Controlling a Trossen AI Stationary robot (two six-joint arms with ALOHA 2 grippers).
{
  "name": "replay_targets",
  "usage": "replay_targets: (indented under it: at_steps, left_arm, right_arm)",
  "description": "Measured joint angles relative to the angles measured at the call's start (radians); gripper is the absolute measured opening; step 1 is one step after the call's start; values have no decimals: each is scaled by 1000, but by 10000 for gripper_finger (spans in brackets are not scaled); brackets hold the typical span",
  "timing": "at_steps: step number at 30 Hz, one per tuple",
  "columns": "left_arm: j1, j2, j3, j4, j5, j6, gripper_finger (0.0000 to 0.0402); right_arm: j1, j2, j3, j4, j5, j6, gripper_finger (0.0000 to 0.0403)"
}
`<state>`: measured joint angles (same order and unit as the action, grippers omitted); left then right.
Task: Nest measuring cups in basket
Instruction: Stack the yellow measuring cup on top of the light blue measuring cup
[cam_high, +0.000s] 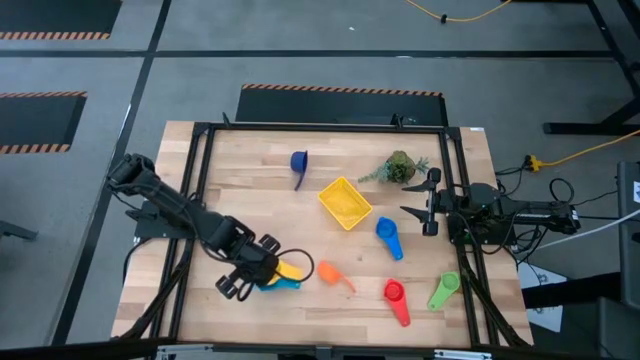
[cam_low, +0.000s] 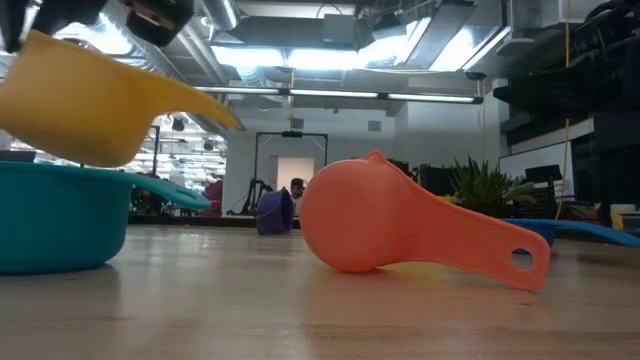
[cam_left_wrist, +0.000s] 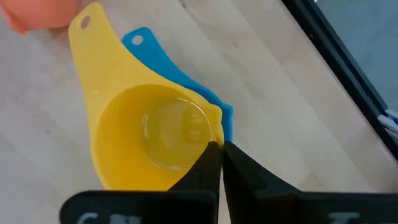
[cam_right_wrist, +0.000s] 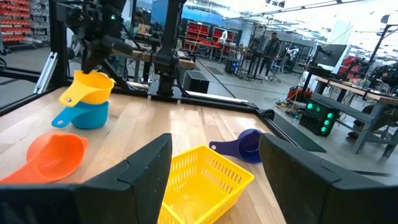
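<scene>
Nearest the bench's front edge, the left gripper has its fingers pinched onto the rim of the yellow cup. The low view shows that cup raised and tilted just above the light blue cup, which stands on the bench; whether the two touch cannot be told. In the left wrist view the light blue handle sticks out to the right of the yellow one.

Just beside this pair lies the orange cup, on its side with the handle pointing away from them. Further along the front edge sit the red cup and the green cup, near each other but apart.

Mid-bench, the blue cup lies just beside the yellow basket — not inside it. The basket stands near the bench centre, turned corner-on, with no cup in it in the overhead view.

The right gripper hangs at the bench's right edge, fingers spread wide and holding nothing — its wrist view looks over the basket toward the left arm.

Farthest back, the dark blue cup lies alone behind the basket, and a green plant sprig rests near the back right corner.
</scene>
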<state>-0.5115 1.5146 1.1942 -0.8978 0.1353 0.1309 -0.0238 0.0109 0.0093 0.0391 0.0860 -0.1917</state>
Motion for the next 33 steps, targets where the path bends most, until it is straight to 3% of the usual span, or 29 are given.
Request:
replay_targets:
  at_steps: [11, 16, 33]
  left_arm:
    - [-33, 0, 0, 0, -54, 0, 11]
    - [-32, 1, 0, 0, -53, -98, 14]
    - [-32, 1, 0, 2, -66, -161, 66]
  right_arm:
    - [0, 0, 0, 1, 0, 0, 248]
    - [0, 0, 0, 0, 0, 0, 248]
    - [0, 0, 0, 1, 0, 0, 248]
